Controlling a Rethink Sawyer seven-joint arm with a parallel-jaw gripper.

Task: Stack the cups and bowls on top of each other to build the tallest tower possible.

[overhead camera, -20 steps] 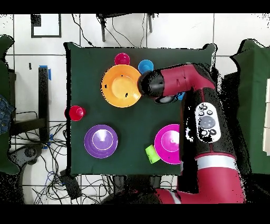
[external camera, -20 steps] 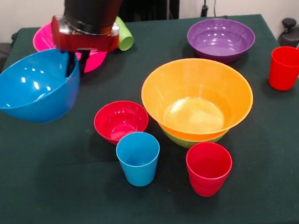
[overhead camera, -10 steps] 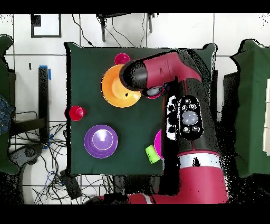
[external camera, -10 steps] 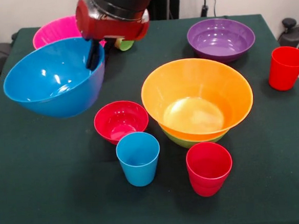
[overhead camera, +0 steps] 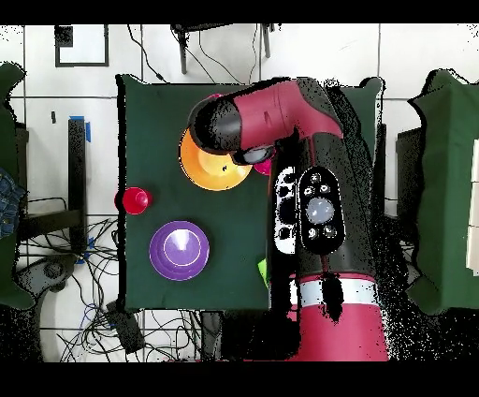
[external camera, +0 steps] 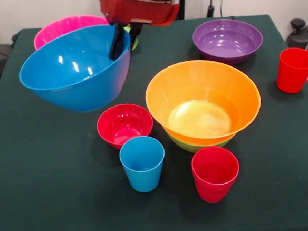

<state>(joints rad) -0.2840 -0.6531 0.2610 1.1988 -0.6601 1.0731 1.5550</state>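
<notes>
The pincer (external camera: pixel 121 41) grips the blue bowl (external camera: pixel 76 68) by its rim, tilted above the counter (external camera: pixel 54 196), left of the orange bowl (external camera: pixel 203 99).

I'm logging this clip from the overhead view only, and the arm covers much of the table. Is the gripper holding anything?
Observer: Yes. The gripper pinches the rim of the blue bowl, which hangs tilted above the table.
Operator: Is the orange bowl sitting alone?
Observer: No. The orange bowl is nested in a green bowl.
Operator: What else does the arm hide?
Observer: A blue cup, standing upright on the table.
</notes>
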